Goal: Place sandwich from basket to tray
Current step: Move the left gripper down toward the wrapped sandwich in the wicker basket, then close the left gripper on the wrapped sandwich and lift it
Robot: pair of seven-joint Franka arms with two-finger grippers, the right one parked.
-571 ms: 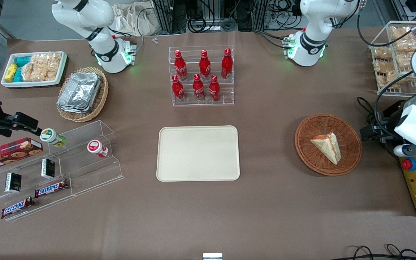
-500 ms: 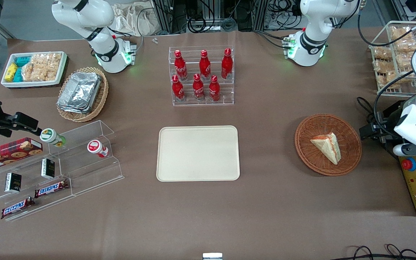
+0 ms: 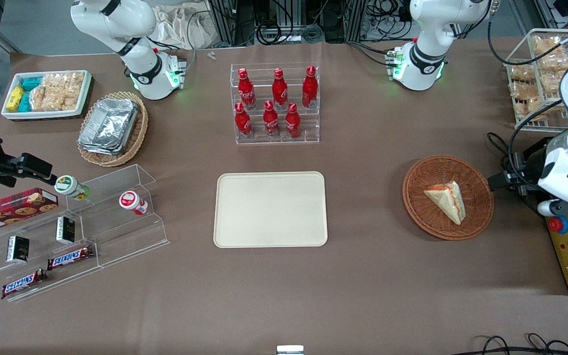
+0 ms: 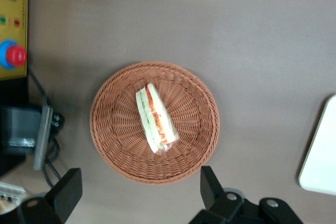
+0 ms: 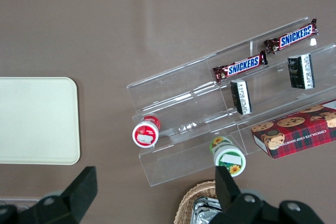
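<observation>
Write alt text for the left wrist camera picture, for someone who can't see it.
A small triangular sandwich of pale bread with red and green filling lies in a round reddish-brown wicker basket on a brown table, seen from above. The robot's black gripper, fingers open, hangs above the basket's edge. A corner of a cream plastic tray shows nearby.

left gripper point(image 4: 137, 192) aloft, fingers point(image 4: 211, 186) spread wide apart
</observation>
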